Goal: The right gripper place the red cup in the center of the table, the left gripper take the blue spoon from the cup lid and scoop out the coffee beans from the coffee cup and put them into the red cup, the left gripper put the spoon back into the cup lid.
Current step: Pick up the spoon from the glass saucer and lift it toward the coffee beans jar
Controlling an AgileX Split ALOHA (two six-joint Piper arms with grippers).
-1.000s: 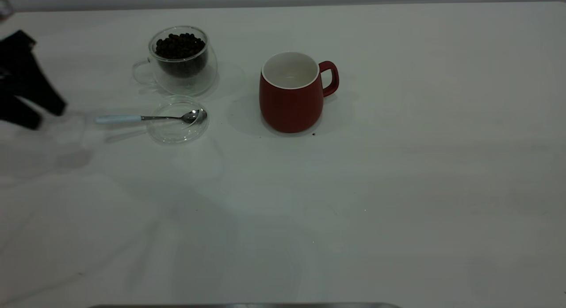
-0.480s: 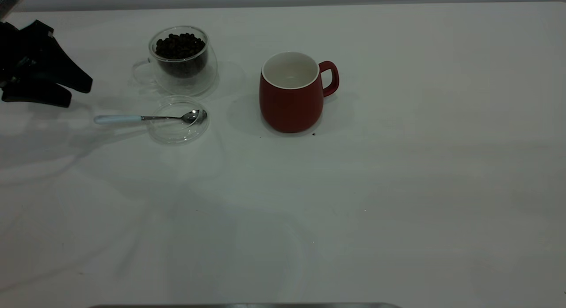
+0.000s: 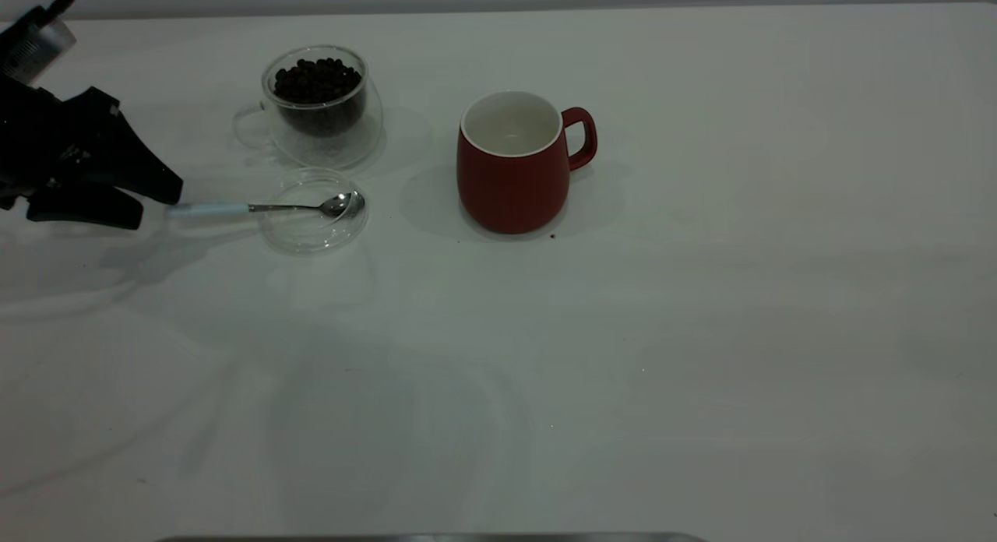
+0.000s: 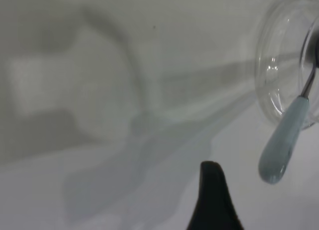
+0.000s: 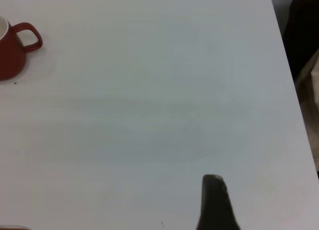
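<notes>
Left gripper: the left gripper (image 3: 160,201) is reaching in from the table's left edge, with its two black jaws spread open and holding nothing. Their tips are standing at the end of the spoon handle, one on each side.
Right gripper: only one dark fingertip of the right gripper (image 5: 215,202) is showing in its own wrist view, well apart from the mug, so I cannot tell how it is standing. It seems to be resting idle.
Step in hand: in my judgement the arm is lining up to take the spoon by its handle.
How to do it well: the jaws should be closing on the pale handle, not on the thin metal neck, and the lift should be going slowly so that the bowl is not dragging the light lid along.
Spoon: the blue spoon (image 3: 257,208) is lying flat, its bowl resting in the lid and its handle sticking out over the table toward the gripper.
Lid: the cup lid (image 3: 290,232) is sitting on the table (image 3: 701,332) just in front of the glass cup, carrying only the spoon bowl.
Glass cup: the coffee cup (image 3: 331,141) is holding the coffee beans (image 3: 317,80) nearly to the rim.
Mug: the red cup (image 3: 512,180) is standing upright near the table centre, and its white inside is looking empty.
</notes>
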